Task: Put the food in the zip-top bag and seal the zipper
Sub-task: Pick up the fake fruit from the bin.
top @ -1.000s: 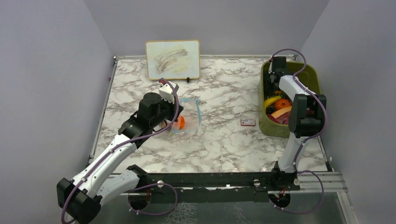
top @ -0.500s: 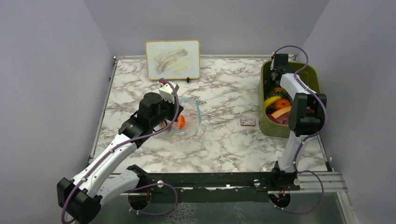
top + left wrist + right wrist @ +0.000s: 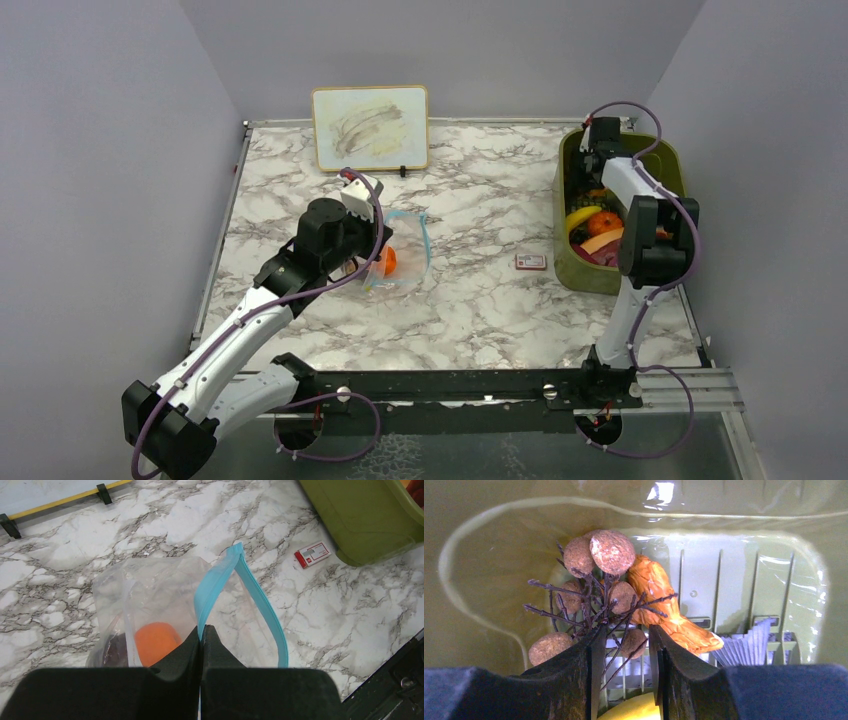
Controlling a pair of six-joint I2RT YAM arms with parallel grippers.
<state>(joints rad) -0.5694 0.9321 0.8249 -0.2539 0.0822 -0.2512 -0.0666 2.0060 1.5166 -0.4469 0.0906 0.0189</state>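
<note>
The clear zip-top bag lies left of the table's middle. Its light-blue zipper gapes in a loop. My left gripper is shut on the near strip of that zipper. Inside the bag lie an orange piece and a dark purple piece. My right gripper reaches down into the olive bin, jaws apart, with thin twigs of a brown-ball cluster between its fingers. An orange lumpy piece and a yellow piece lie close by.
More food fills the bin's near half: a banana and an orange round piece. A small red-and-white box lies left of the bin. A whiteboard stands at the back. A pleated white paper cup sits in the bin.
The right arm has shifted slightly toward the bin's far end. The left arm and the bag have not moved.
</note>
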